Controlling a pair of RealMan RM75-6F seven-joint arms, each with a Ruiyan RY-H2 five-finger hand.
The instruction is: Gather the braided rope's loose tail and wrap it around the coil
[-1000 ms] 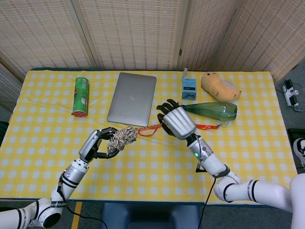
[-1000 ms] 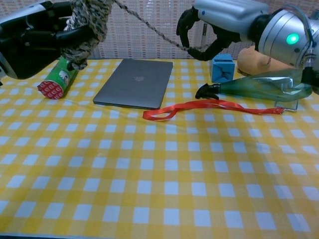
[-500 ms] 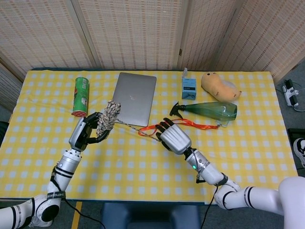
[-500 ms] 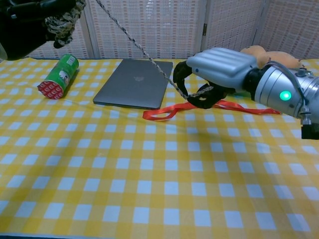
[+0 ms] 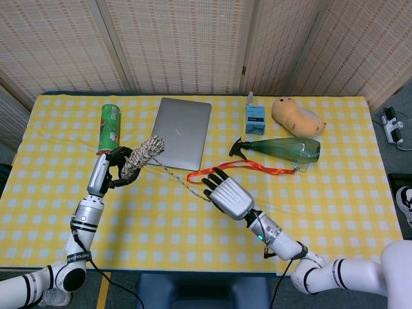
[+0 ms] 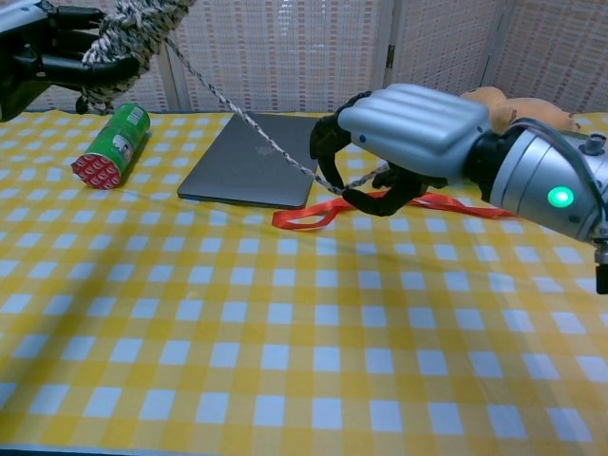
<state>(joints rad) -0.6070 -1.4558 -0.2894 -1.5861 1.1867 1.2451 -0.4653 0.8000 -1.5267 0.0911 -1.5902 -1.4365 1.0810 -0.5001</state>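
The left hand [image 5: 111, 172] had its dark fingers wrapped around the rope coil [image 5: 140, 156], holding it up above the desk [image 5: 193, 232] near the left edge, just beside the green snack can [image 5: 109, 128] lying on its side. From the coil the loose tail [image 5: 175, 178] ran tight across to the right hand [image 5: 226, 194], which hovered over the middle of the desk with its fingers curled in and the tail pinched inside them. In the chest view you could see the tail passing over the closed silver laptop [image 6: 256, 159] on its way to that hand. A red lanyard [image 5: 244, 167] lay flat just behind the right hand, stretching toward the green spray bottle [image 5: 283, 147] lying on its side. Further back sat a small blue box [image 5: 255, 118] and a tan plush toy [image 5: 296, 116] toward the far right corner. The laptop lid had a faint logo, but I couldn't read any lettering on the can or the box.
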